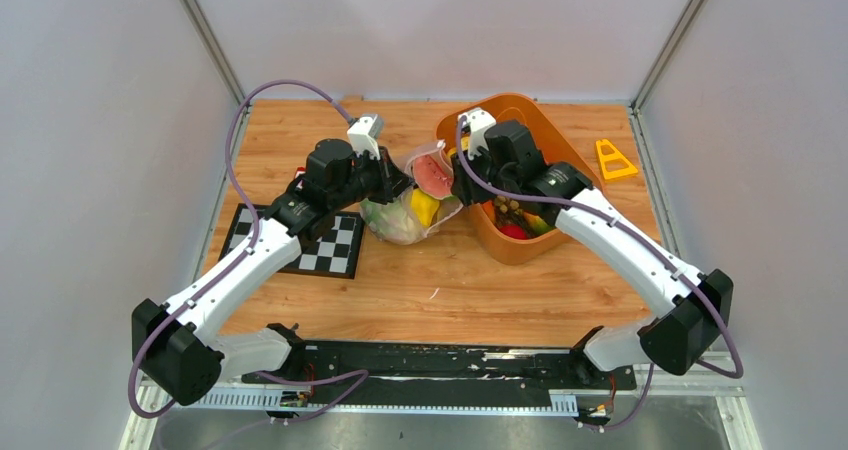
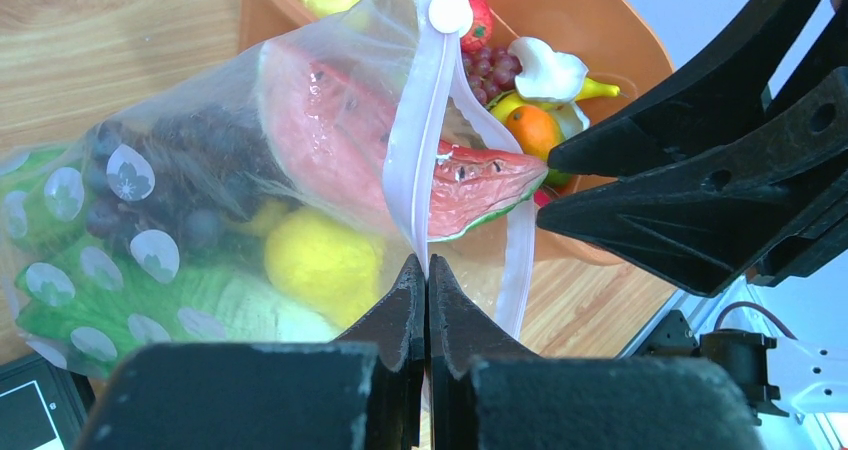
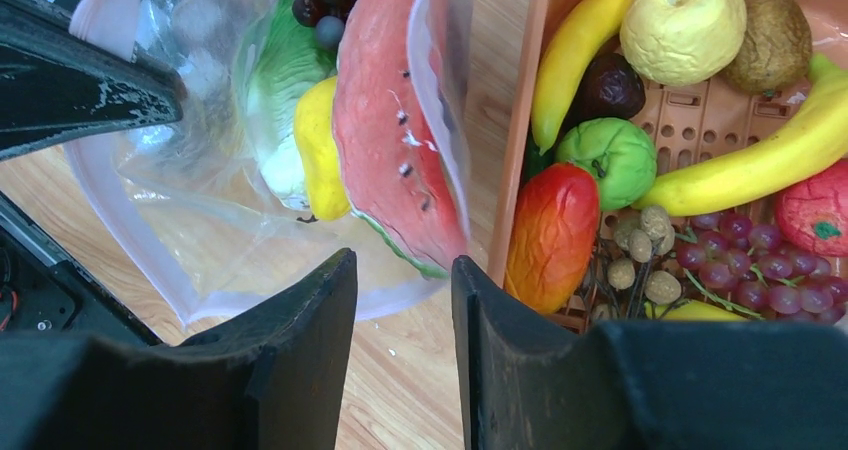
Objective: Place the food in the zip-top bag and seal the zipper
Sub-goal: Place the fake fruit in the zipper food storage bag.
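left gripper [image 2: 427, 282] is clamped tight on the zipper [image 2: 410, 160] of the zip-top bag [image 1: 396, 220], which sits right beside the orange basket [image 1: 520, 248] w/ a watermelon slice [image 3: 385, 160] poking out, and right gripper [image 3: 404, 300] hangs partly open over it, holding nothing

walls: we've got plain pale panels [image 1: 90, 120] at 9, 12 and 3 o'clock
table: our wooden top [image 1: 420, 290], dead centre
posts: metal struts [image 1: 205, 35] at 11 and 1 o'clock
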### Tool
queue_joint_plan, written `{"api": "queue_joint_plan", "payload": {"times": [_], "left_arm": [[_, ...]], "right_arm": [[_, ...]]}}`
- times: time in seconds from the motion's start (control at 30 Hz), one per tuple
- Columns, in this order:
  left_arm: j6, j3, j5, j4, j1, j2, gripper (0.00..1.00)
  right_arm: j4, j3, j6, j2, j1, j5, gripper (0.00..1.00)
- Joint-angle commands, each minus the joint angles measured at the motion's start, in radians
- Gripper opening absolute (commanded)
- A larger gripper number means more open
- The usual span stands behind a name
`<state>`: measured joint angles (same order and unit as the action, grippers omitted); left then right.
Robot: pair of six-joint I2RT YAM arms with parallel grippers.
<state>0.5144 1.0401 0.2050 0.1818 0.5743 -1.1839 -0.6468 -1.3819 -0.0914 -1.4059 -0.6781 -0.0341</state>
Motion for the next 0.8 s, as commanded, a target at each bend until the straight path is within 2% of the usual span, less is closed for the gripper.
{"api": "queue_joint_plan", "payload": {"times": [0.0,0.1,0.27,0.6,0.77], "left_arm": [[0.003,0.001,0.010,-0.054,0.000,0.009,0.00],[0.004,0.003,0.011,-0.056,-0.001,0.005,0.00],[0.004,0.004,0.014,-0.055,0.001,0.003,0.00],[0.003,0.001,0.010,-0.051,0.000,0.012,0.00],[0.003,0.000,0.008,-0.051,0.001,0.011,0.00]], "right_arm": [[0.032,0.023,-0.008,0.053,0.023,0.003,0.39],[0.034,0.032,-0.017,0.045,0.024,-0.009,0.38],[0.053,0.035,-0.029,0.026,0.024,-0.071,0.27],[0.071,0.024,-0.038,-0.001,0.025,-0.013,0.28],[0.086,0.040,-0.045,0.037,0.026,0.005,0.29]]}}
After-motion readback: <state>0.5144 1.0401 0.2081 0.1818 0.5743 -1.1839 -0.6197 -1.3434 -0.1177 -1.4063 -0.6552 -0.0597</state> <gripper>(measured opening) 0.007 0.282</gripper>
